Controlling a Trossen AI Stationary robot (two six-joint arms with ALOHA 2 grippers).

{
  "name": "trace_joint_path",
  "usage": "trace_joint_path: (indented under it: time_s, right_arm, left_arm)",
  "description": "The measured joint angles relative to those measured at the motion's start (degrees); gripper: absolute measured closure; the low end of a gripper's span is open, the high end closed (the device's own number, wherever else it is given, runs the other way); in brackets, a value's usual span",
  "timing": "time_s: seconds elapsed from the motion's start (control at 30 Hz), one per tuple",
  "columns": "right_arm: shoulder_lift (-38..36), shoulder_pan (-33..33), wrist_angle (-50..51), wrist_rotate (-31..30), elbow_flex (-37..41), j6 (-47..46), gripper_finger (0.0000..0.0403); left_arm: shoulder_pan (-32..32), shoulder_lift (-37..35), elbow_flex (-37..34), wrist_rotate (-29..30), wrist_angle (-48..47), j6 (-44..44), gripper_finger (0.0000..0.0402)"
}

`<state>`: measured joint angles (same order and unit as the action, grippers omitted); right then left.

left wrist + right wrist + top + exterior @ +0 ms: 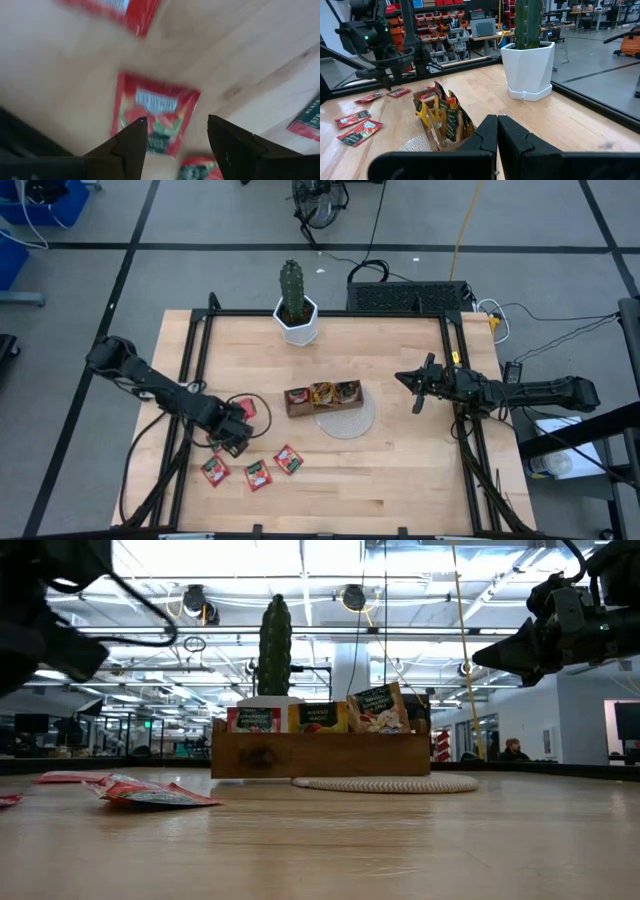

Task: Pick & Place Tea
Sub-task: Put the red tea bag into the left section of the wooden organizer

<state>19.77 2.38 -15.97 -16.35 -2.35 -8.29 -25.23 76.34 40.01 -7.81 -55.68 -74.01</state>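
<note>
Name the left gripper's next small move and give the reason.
Probably lower straight down and close. The left gripper hangs open above a flat red square tea sachet lying loose on the wooden table, outside the brown wooden tray. The sachet lies near the gap between its fingers.

Upright sachets (318, 717) fill the wooden tray (320, 754); red ones (150, 793) lie flat nearby.

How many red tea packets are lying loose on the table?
5 that I can see: one beside the left gripper, one partly hidden under it, and three in a row nearer the table's front edge. The gripper may hide another. More stand in the wooden tray.
</note>
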Motion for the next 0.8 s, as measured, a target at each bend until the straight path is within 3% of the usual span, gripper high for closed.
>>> trace_joint_path:
  time_s: [0.23, 0.4, 0.53, 0.8]
  right_arm:
    - [0.0, 0.0, 0.0, 0.0, 0.0, 0.0, 0.0403]
    - [0.0, 0.0, 0.0, 0.0, 0.0, 0.0, 0.0403]
    - [0.0, 0.0, 0.0, 0.0, 0.0, 0.0, 0.0403]
    - [0.0, 0.0, 0.0, 0.0, 0.0, 0.0, 0.0403]
  left_arm:
    - [-2.5, 0.2, -3.4, -1.5, 0.0, -14.4, 0.0192]
    - [-2.5, 0.2, -6.7, -0.5, 1.5, -18.1, 0.0192]
    - [-2.6, 0.2, -7.6, 2.2, 5.1, -11.1, 0.0192]
    - [-2.5, 0.2, -7.7, 8.6, 19.3, 15.8, 0.0192]
